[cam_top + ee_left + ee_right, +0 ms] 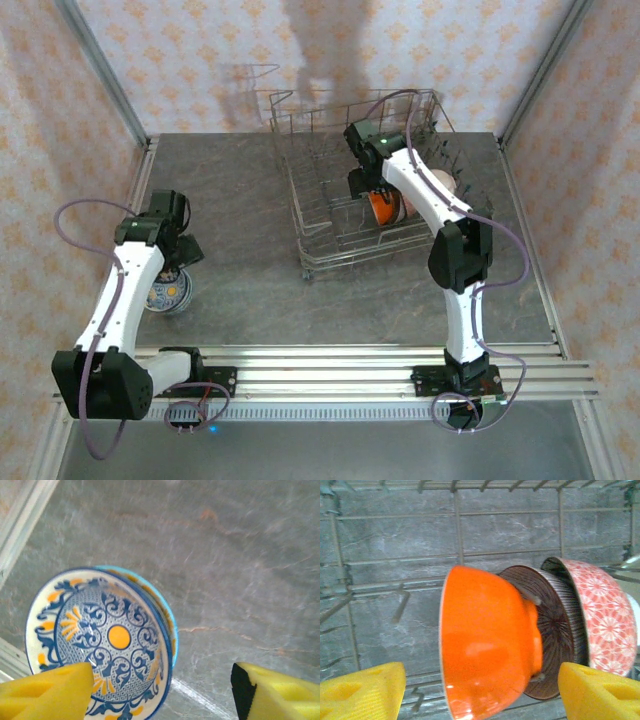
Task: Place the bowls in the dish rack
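The dish rack [318,215] stands at the back right of the table. A bright orange bowl [485,640] stands on edge between its tines, with a brown striped bowl [555,630] and a pink patterned bowl [605,620] behind it. My right gripper [480,695] hovers open over the orange bowl [383,207], a yellow pad on either side and clear of it. On the table at the left, a blue and orange patterned bowl [100,640] is nested in a second bowl with a light blue rim [170,612]. My left gripper [162,695] is open just above their right rim.
The left half of the rack floor [395,580] is bare wire over grey table. A metal rail [15,525] runs along the table's left edge, close to the stacked bowls [168,293]. Open grey tabletop [250,290] lies between the bowls and the rack.
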